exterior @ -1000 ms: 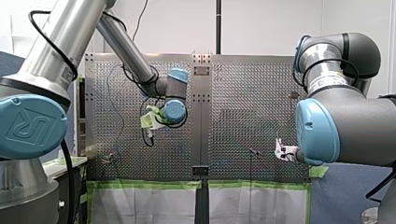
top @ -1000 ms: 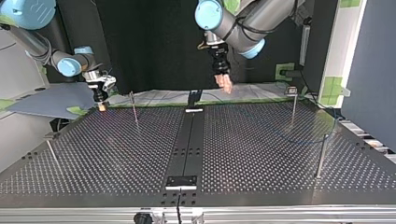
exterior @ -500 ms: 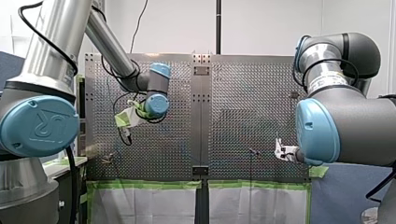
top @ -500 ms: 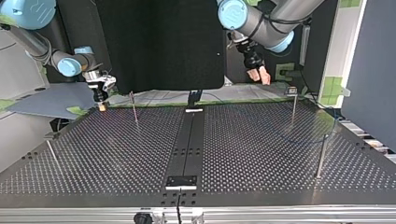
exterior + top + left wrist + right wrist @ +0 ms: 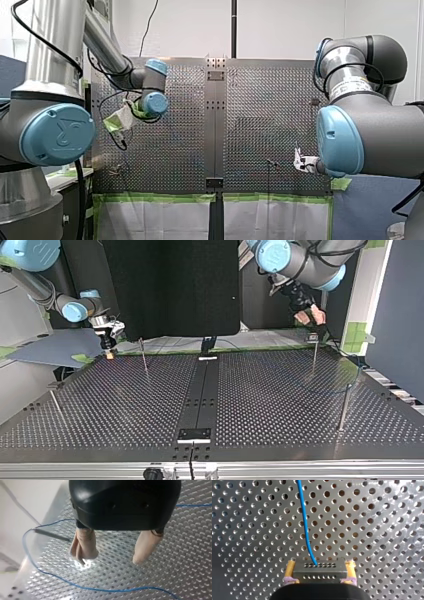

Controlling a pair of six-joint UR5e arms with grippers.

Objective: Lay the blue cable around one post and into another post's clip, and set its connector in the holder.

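You see my left arm (image 5: 107, 47) over the perforated table's (image 5: 260, 100) upper left, my left gripper (image 5: 121, 140) hanging off it. My right arm (image 5: 370, 135) fills the right side, my right gripper (image 5: 299, 161) near a short post (image 5: 271, 162). Green tape (image 5: 160, 198) lines the table's near edge.

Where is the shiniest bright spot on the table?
Left wrist view: a white glare spot on the table, right by one finger of my open left hand. Top view: only tiny glints across the holes. Right wrist view: softer shine, brightest far ahead of the connector.
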